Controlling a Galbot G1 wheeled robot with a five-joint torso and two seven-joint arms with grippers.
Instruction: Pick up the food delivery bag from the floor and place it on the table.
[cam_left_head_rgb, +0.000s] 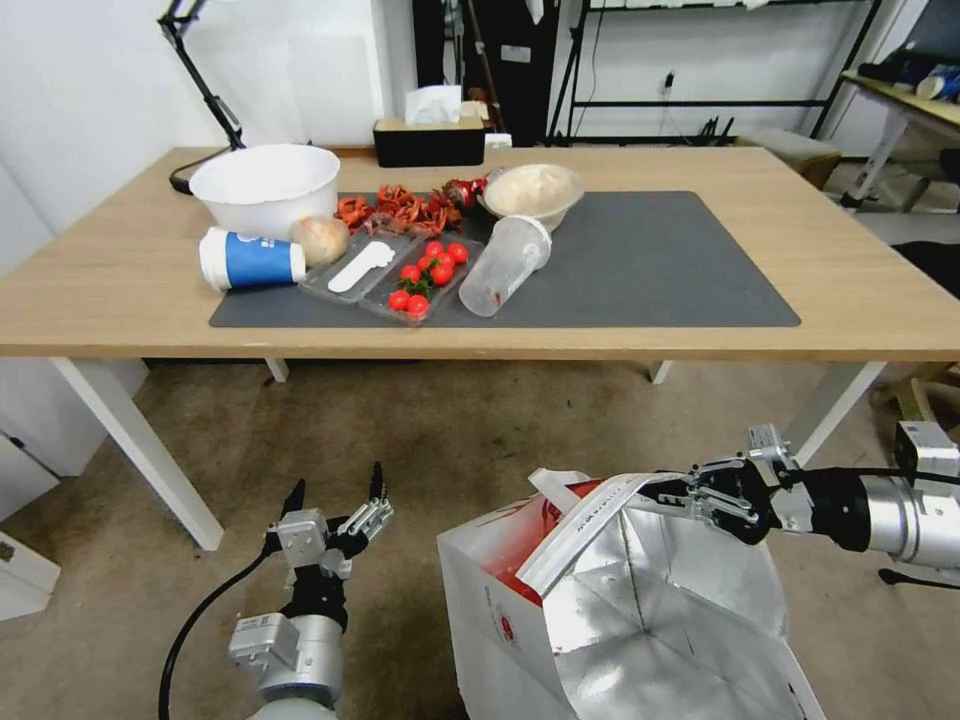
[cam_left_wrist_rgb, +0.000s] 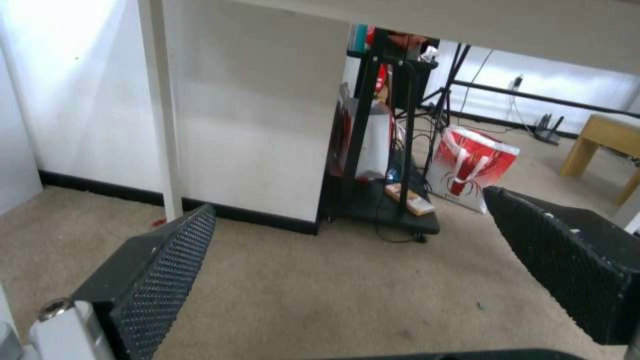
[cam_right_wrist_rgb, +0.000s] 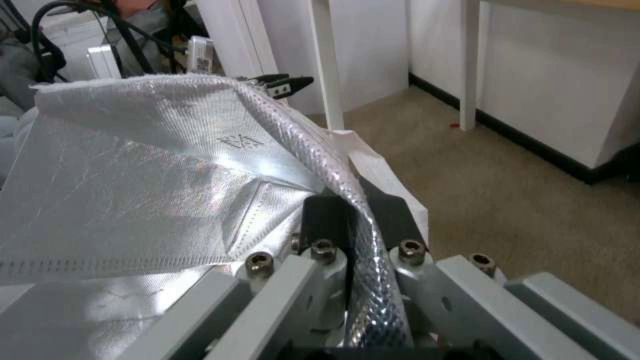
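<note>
Grippers sit low in front of the robot, over the floor (cam_left_head_rgb: 430, 450). On the right, the right gripper (cam_left_head_rgb: 668, 492) is clamped on the top edge of the food delivery bag (cam_left_head_rgb: 600, 610), its 2 fingers (cam_right_wrist_rgb: 387, 210) pinching the foil-lined rim between them. That bag stands open near the robot, silver lining showing inside, white handles lying over the rim, a red side panel facing left; whether its base touches the floor cannot be told. To its left, apart from the bag, the left gripper (cam_left_head_rgb: 336, 492) hovers with its 2 fingers (cam_left_wrist_rgb: 167, 270) spread wide and nothing between them. Beyond both stands the table (cam_left_head_rgb: 860, 300) on white angled legs, its dark grey mat (cam_left_head_rgb: 660, 260) carrying a white bowl (cam_left_head_rgb: 265, 185), a blue and white cup (cam_left_head_rgb: 250, 260) on its side, a clear tray of cherry tomatoes (cam_left_head_rgb: 425, 275), a tipped clear cup (cam_left_head_rgb: 505, 265) and a second bowl (cam_left_head_rgb: 532, 192). At the far edge sits a black tissue box (cam_left_head_rgb: 428, 140)
</note>
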